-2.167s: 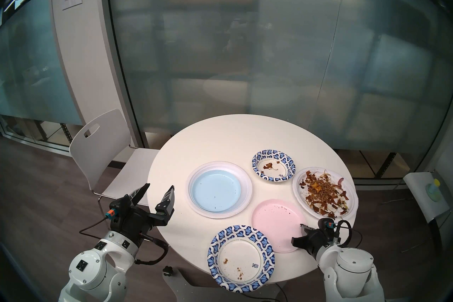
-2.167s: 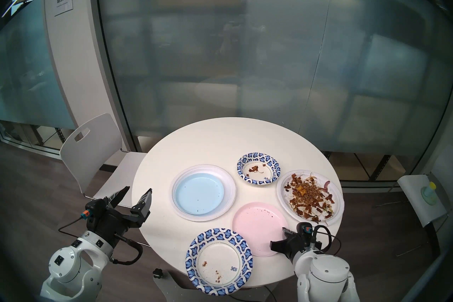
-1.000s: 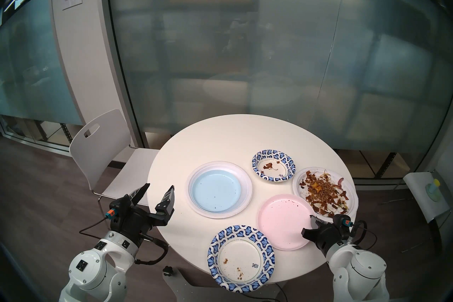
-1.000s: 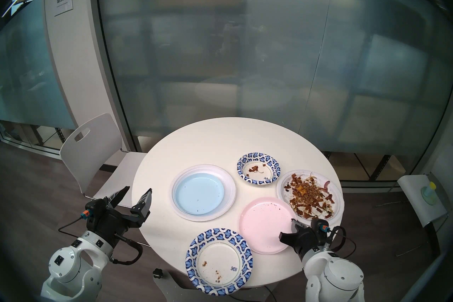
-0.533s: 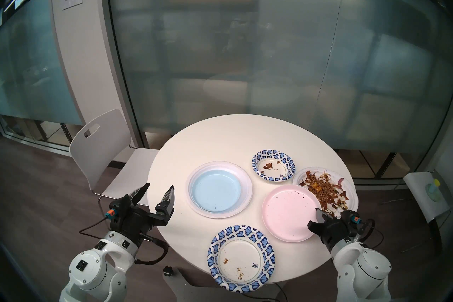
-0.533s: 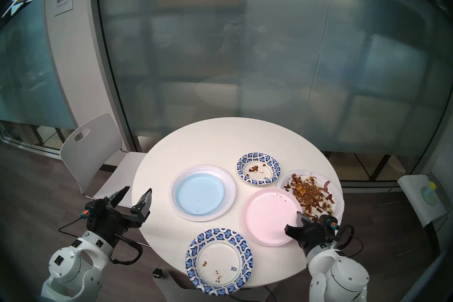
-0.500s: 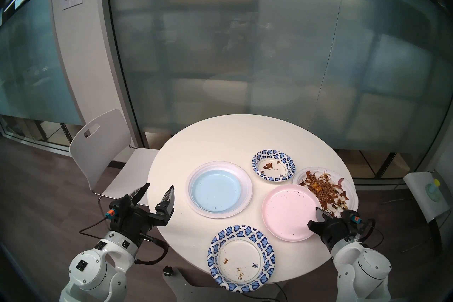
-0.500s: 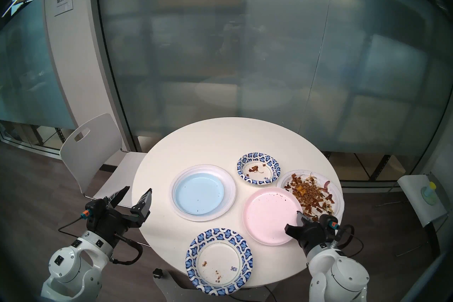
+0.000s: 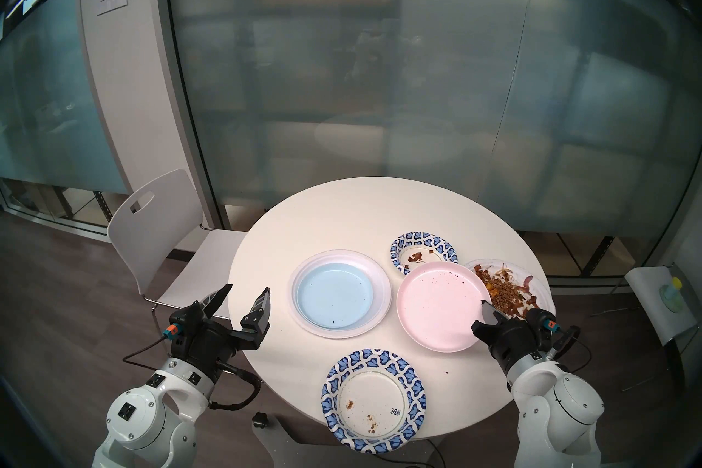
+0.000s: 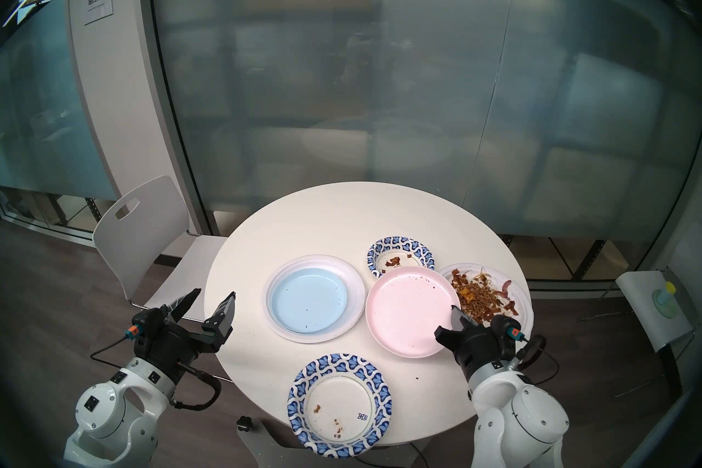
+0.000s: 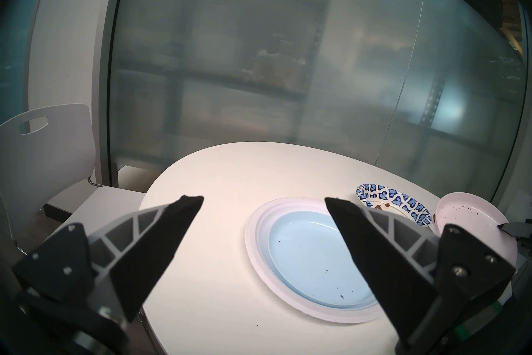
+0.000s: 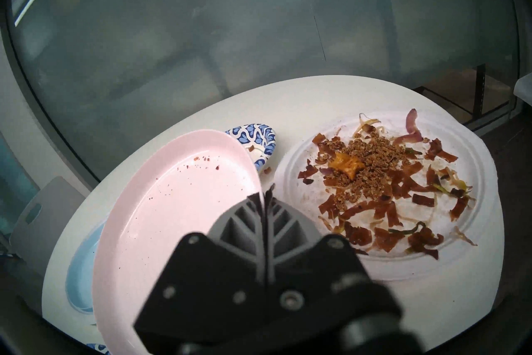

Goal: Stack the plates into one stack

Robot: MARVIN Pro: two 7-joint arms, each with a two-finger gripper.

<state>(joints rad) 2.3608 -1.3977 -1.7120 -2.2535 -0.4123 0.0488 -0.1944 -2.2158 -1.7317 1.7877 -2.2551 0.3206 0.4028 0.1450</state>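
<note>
The right pincer (image 9: 487, 312) is clamping the pale pink plate (image 9: 442, 305) by its rim at about four o'clock, holding it tilted and clear of the round tabletop (image 9: 342, 216). The pink plate's far edge is overlapping the small patterned bowl (image 9: 416, 241) at twelve o'clock and its right edge is covering part of the scrap-laden white plate (image 9: 528, 285) at three o'clock. At nine o'clock the pale blue plate (image 9: 334, 294) is sitting inside a large white plate (image 9: 376, 266), just beside the pink rim. The patterned plate (image 9: 374, 399) is overhanging the near tabletop edge at six o'clock. The left pincer (image 9: 247, 298) is hovering wide open, empty, at the tabletop's left edge. The tabletop's far edge is lying bare.
</note>
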